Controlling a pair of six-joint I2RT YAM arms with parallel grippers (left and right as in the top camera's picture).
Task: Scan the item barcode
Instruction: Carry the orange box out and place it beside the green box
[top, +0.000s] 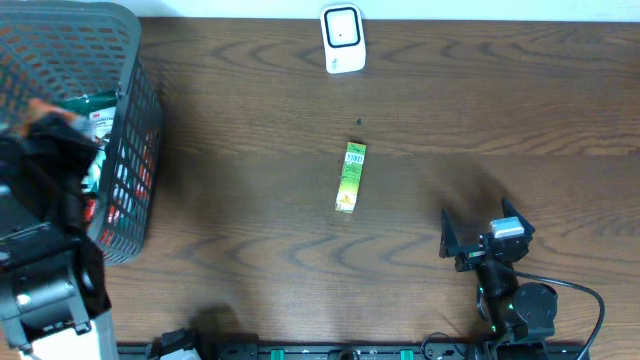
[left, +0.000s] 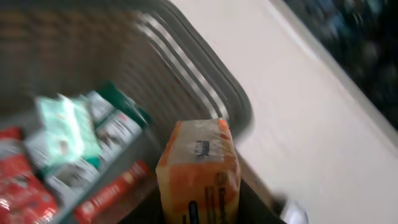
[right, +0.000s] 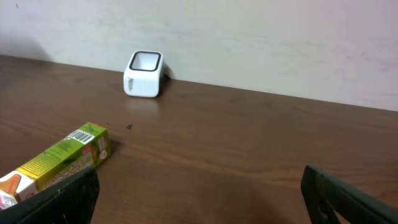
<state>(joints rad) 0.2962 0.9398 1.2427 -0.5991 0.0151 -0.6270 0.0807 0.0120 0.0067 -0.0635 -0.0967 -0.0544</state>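
My left gripper (left: 200, 210) is shut on an orange packet (left: 199, 165), held upright above the grey basket (left: 205, 84); the view is blurred. From overhead the orange packet (top: 47, 108) peeks out by the dark left arm over the basket (top: 132, 70). A green box (top: 351, 177) lies flat mid-table, and its barcode label (right: 84, 134) faces up in the right wrist view. The white scanner (top: 342, 39) stands at the table's far edge. My right gripper (top: 480, 228) rests open at the front right, with nothing between its fingers.
The basket holds several packets: red ones (left: 22, 196), a pale green one (left: 62, 124) and green-and-white ones (left: 115, 127). A pale wall (right: 249, 43) rises right behind the scanner (right: 144, 74). A small dark speck (top: 360, 122) marks the wood.
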